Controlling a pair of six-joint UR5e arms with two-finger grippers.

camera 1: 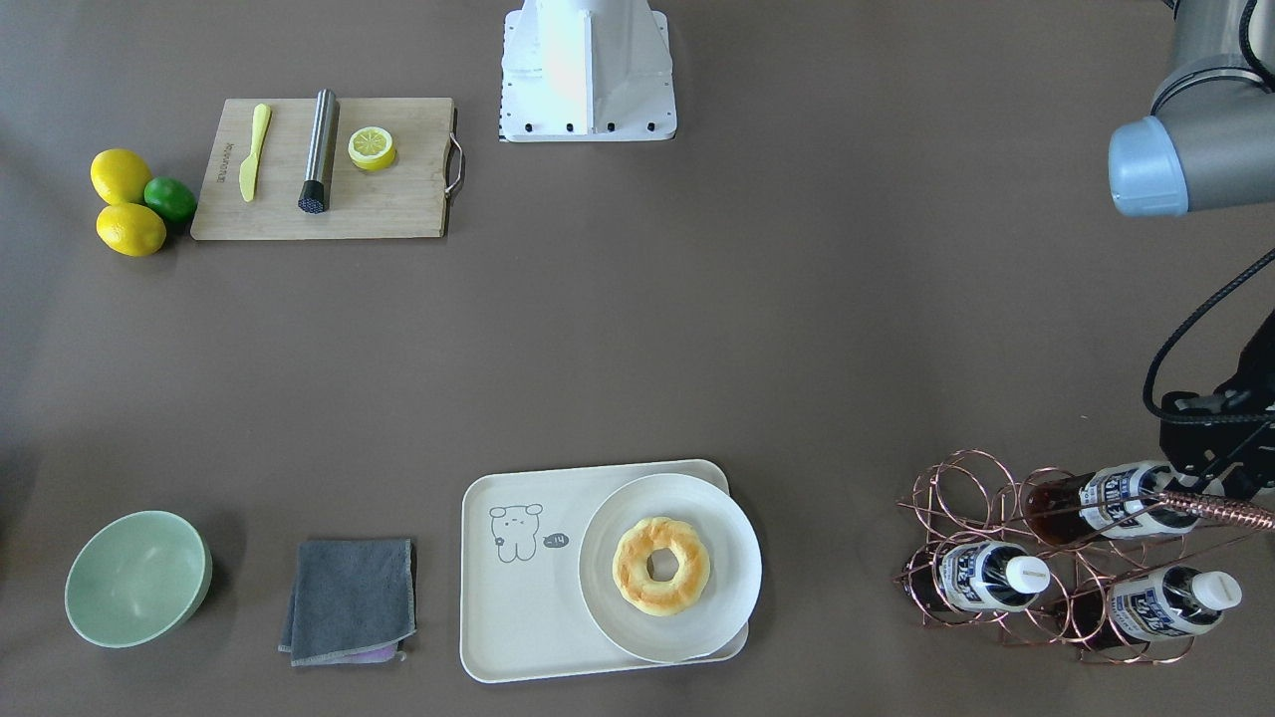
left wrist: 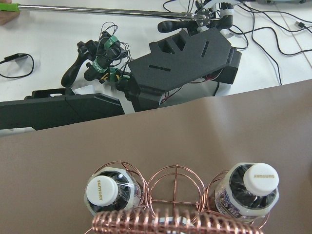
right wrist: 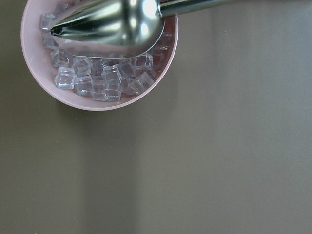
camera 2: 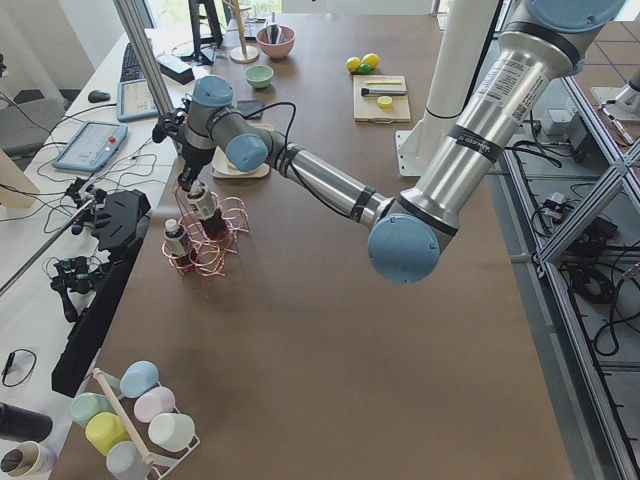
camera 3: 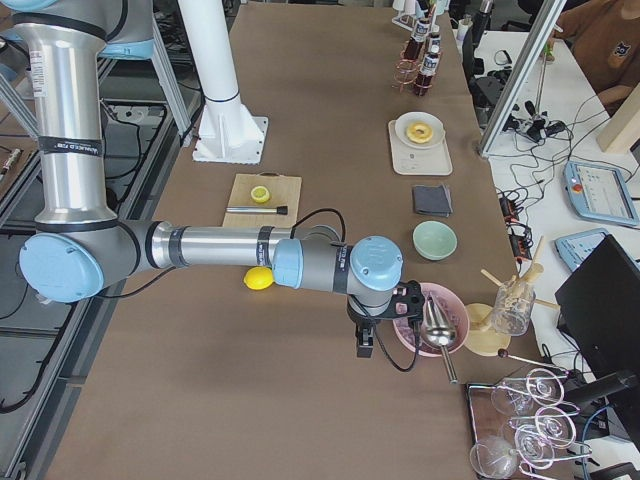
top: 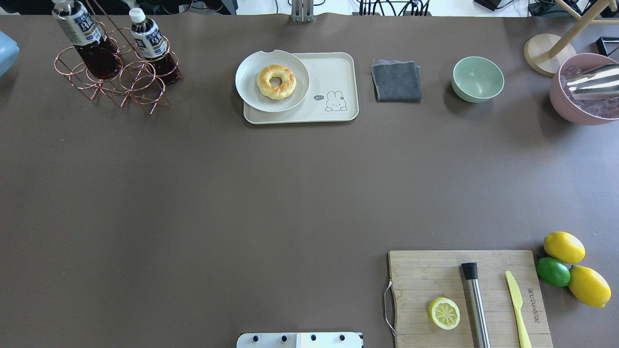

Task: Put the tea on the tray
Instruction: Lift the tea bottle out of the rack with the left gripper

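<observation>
Tea bottles (camera 1: 981,576), three, in a copper wire rack (camera 1: 954,490) at the surface's far left corner. The tray (camera 1: 518,622) sits mid far edge and carries a plate (camera 1: 732,558) with a doughnut (camera 1: 660,566). Left end effector (camera 2: 189,183) is at the top bottle (camera 1: 1108,498), right end effector (camera 3: 362,343) beside the ice bowl (camera 3: 452,322); cannot tell whether either is open or closed.
</observation>
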